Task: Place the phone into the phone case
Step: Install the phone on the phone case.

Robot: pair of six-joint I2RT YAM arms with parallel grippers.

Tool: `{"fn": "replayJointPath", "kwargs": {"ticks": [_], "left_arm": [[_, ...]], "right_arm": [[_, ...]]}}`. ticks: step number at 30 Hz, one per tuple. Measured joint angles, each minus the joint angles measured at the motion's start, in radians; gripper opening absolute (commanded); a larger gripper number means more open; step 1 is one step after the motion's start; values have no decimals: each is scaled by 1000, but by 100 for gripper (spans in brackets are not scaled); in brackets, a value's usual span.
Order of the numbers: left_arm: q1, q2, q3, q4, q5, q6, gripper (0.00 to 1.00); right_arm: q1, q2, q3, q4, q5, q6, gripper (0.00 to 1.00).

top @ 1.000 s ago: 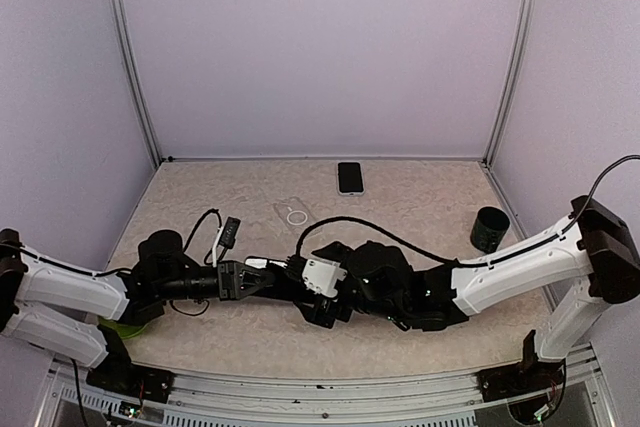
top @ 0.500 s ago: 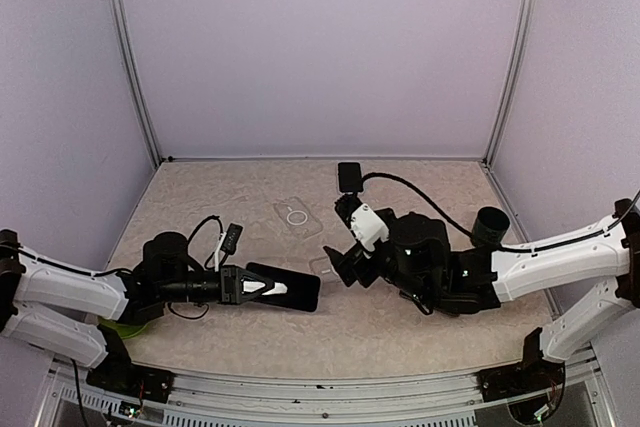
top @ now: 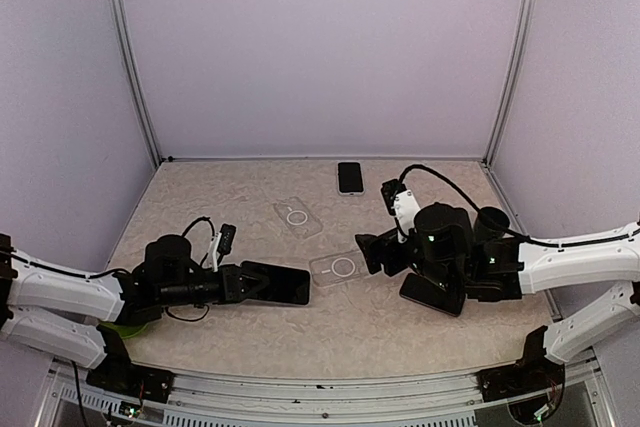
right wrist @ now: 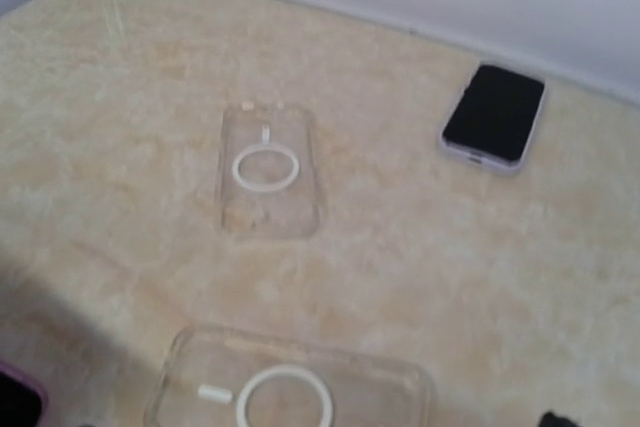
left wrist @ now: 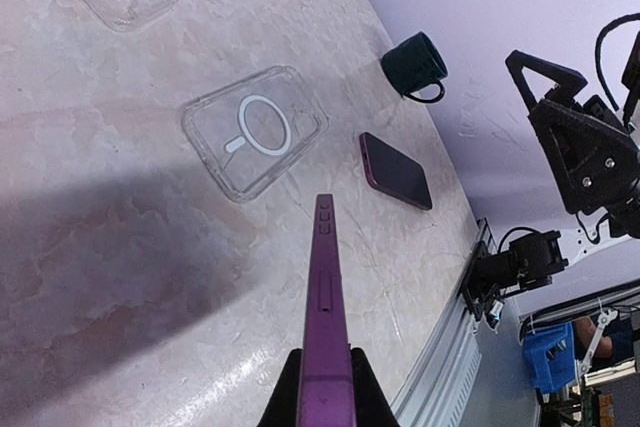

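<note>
Your left gripper is clamped on the end of the phone, holding it just left of the near case, while your right gripper, jaws wide and empty, has drawn back to that case's right, so seating the phone likely falls to the left one.

Pale lilac walls close in the scene on three sides, with metal posts rising at the upper left and upper right. A beige marbled tabletop, evenly lit, fills the lower half. An aluminium rail runs along the bottom edge.
</note>
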Motion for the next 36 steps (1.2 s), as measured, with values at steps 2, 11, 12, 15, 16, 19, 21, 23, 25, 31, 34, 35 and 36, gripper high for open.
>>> {"fn": "replayJointPath", "kwargs": {"ticks": [2, 11, 12, 15, 16, 19, 21, 23, 25, 31, 34, 35, 36], "left_arm": [[-6, -3, 0, -6, -19, -8, 0], [-38, -37, 2, -14, -132, -49, 0], [-39, -37, 7, -17, -145, -54, 0], [-40, -36, 24, -20, -175, -68, 0], [-41, -35, 28, -18, -185, -71, 0], [-46, -18, 35, 8, -204, -85, 0], [-48, 12, 43, 27, -214, -99, 0], [-50, 50, 51, 50, -221, -113, 0], [-53, 94, 68, 66, -224, -128, 0], [-65, 225, 147, 108, -237, -160, 0], [-66, 284, 186, 134, -238, -178, 0], [-66, 305, 198, 146, -238, -183, 0], [-66, 330, 211, 161, -238, -191, 0]], "right_arm": [[-10, 0, 3, -34, -15, 36, 93], [-106, 28, 67, -178, -102, 188, 93], [-118, 34, 74, -188, -110, 201, 93], [-177, 62, 84, -214, -156, 249, 93], [-191, 69, 84, -219, -166, 257, 94], [-231, 96, 84, -226, -207, 285, 97], [-249, 113, 84, -224, -235, 298, 98], [-264, 132, 84, -222, -263, 306, 99], [-279, 156, 85, -220, -297, 313, 100], [-335, 214, 87, -196, -394, 327, 100], [-349, 234, 92, -184, -441, 325, 100], [-351, 240, 94, -180, -451, 323, 100], [-353, 247, 97, -176, -468, 320, 100]]}}
